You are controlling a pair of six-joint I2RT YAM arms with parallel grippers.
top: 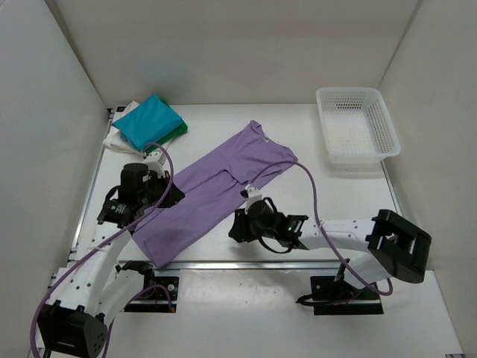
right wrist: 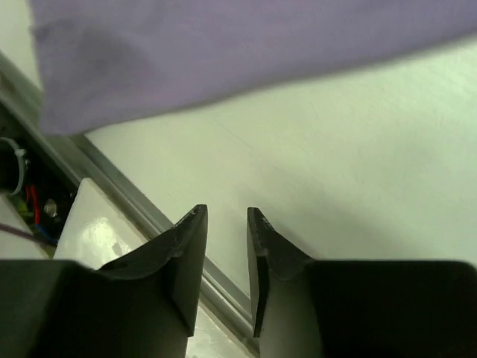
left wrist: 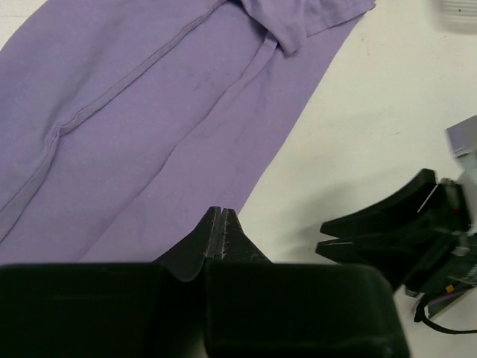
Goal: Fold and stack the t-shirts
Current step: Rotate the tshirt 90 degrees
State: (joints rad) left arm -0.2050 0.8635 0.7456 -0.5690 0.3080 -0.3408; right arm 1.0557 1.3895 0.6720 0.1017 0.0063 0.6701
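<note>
White walls close in the pale surface [top: 335, 198] on three sides. Across its middle the lavender t-shirt [top: 216, 186] lies flat as a long diagonal band, collar end toward the far right, hem end toward the near left, with one sleeve folded over on its right edge. Beyond the shirt's left side, well apart from it in the far left corner, sits a stack of folded t-shirts: the teal t-shirt [top: 149, 121] on top, the dark green t-shirt [top: 179, 133] peeking out under it, and the white t-shirt [top: 119, 139] below. Well to the right of the collar end stands a white lattice basket [top: 350, 94]. The left end effector [left wrist: 222, 224] hovers over the shirt's hem half, its fingers pressed together; whether any cloth is caught between them cannot be told. The right end effector [right wrist: 227, 224] is just beside the shirt's near right edge, fingers spread apart, with bare surface showing through the gap.
</note>
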